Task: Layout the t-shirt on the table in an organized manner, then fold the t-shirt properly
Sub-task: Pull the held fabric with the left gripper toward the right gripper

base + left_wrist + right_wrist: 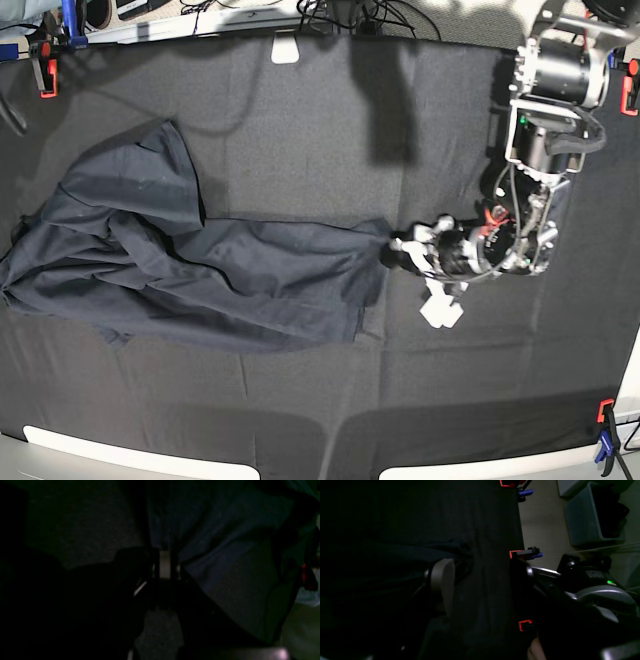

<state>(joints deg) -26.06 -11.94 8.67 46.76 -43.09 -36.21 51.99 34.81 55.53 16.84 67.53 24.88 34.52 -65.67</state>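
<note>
T-shirt (pixel 190 255): one dark navy garment, lying crumpled across the left and middle of the table (pixel 300 400) in the base view, bunched at its far-left end and drawn out into a narrowing band toward the right. One arm shows in that view, at the right side; its left gripper (pixel 398 247) sits at the shirt's pulled-out tip with its jaws together, clamped on a pinch of the fabric. In the left wrist view the pale fingertips (pixel 165 563) meet with blue cloth gathered into folds just ahead of them. The right gripper cannot be seen in the base view; the right wrist view shows one pale finger (pixel 442 585) over dark cloth, and its jaws stand apart, holding nothing that can be made out. Three red clamps (pixel 516 553) line the table edge in the right wrist view, and clamps show at three of the table's corners in the base view. Black cloth lies bare in front of the shirt, behind it and to the right of the arm.
</note>
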